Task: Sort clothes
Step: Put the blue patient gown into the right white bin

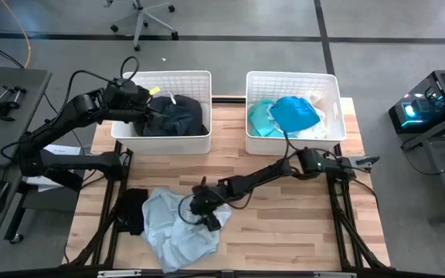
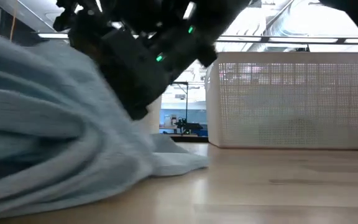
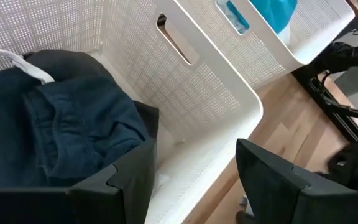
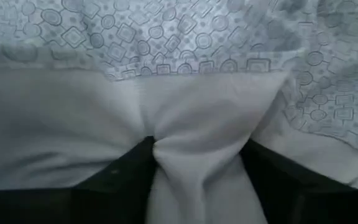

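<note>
Pale blue patterned fabric garment (image 1: 178, 232) at the counter's (image 1: 300, 232) front-left is pinched by the right gripper (image 1: 204, 210) fingers, black cloth (image 1: 135, 210) beside it unsorted, dark denim (image 1: 172, 116) and teal clothes (image 1: 293, 113) already in white slatted baskets (image 1: 199, 77), left gripper (image 3: 194, 180) released above denim.

Overhead, table-level and two wrist close-ups.

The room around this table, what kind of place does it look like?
Probably a robotics lab or workshop: a wooden table on grey concrete floor, a rolling office chair nearby, and lit electronics beside it.
</note>
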`<action>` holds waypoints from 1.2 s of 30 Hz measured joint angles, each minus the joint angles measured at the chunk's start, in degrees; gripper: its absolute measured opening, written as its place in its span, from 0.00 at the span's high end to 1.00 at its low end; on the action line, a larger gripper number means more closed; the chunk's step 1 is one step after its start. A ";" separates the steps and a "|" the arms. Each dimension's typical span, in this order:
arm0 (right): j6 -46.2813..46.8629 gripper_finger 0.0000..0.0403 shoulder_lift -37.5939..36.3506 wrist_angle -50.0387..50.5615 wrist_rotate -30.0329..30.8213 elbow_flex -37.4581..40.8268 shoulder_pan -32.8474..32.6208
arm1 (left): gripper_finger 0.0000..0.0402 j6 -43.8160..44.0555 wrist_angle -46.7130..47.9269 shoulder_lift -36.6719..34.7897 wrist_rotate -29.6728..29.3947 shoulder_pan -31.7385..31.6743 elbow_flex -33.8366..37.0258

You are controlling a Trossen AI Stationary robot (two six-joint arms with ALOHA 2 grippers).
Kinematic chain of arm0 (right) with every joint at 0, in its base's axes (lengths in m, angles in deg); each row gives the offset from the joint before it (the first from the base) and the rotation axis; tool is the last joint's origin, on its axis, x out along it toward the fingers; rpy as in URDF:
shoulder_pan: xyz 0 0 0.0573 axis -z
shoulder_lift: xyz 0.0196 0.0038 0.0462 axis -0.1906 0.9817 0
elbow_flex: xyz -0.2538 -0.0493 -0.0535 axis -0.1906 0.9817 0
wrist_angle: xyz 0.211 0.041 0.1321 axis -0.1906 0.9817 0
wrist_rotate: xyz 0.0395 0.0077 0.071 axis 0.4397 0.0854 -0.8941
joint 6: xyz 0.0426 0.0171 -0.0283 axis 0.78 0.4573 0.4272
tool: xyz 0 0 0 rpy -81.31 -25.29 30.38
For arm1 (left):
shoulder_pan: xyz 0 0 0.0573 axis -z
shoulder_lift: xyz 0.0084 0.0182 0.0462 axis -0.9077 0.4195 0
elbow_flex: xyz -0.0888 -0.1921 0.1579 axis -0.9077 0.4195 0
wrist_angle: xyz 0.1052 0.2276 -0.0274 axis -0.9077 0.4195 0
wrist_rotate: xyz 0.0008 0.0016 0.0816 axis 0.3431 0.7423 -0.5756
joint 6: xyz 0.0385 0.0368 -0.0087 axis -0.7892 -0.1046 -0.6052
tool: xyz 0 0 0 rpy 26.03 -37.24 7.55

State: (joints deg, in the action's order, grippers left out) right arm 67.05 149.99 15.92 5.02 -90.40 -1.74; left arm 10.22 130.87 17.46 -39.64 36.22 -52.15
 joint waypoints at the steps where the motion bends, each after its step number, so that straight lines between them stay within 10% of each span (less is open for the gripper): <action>1: 0.99 0.52 -0.25 2.91 1.12 0.05 -0.34 | 0.49 0.25 0.00 0.00 -0.66 0.38 0.00; 8: 7.24 0.94 -3.88 16.02 5.01 0.20 -3.59 | 0.49 1.06 0.00 0.00 -6.58 2.72 0.00; 22: 31.86 0.96 -24.20 52.39 27.87 1.40 -9.35 | 0.49 0.18 -0.94 0.01 -12.61 5.46 0.00; 30: 49.36 0.96 -34.61 50.04 31.36 1.38 -9.12 | 0.49 -7.16 -3.34 0.00 -6.81 7.30 0.00; 36: 51.46 0.96 -42.97 41.95 44.89 0.08 -6.62 | 0.49 -9.98 -3.22 -0.51 -6.26 8.48 0.00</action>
State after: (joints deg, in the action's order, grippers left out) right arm 118.51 107.02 57.87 49.91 -90.32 -8.36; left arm 0.24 127.64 16.95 -45.90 44.70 -52.15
